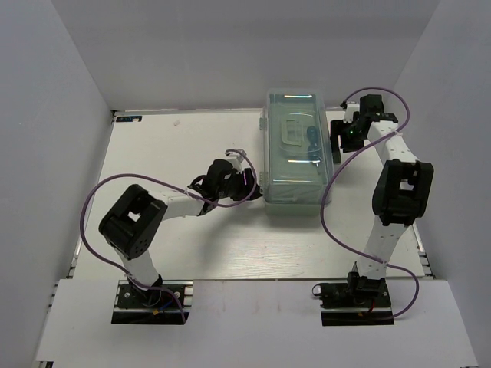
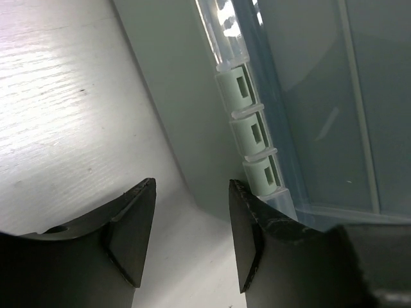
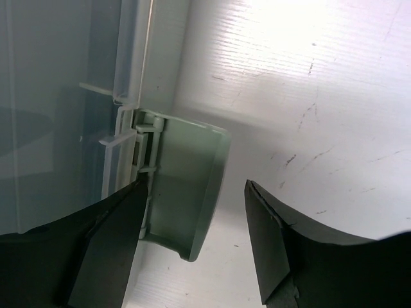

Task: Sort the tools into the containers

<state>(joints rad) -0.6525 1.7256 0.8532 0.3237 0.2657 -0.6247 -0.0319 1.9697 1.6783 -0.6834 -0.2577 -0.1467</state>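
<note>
Flanking the shut toolbox (image 1: 295, 180), left gripper (image 2: 191, 205) hangs by the hinges (image 2: 247, 131), right gripper (image 3: 194, 208) straddles the latch (image 3: 192, 160), both unclenched, probably to pop it.

The big box (image 1: 295, 153) stands at the back middle of the table (image 1: 192, 253). Its lid (image 1: 295, 180) is shut, so nothing can reach in from above. The left gripper (image 2: 192, 192) is jammed close to the box's left side. The right gripper (image 3: 196, 185) has the latch (image 3: 186, 192) between its fingers. A purple cable (image 1: 330, 222) hangs by the box's near right corner. White walls (image 1: 54, 115) close in both sides. In front of the box the table lies open.
</note>
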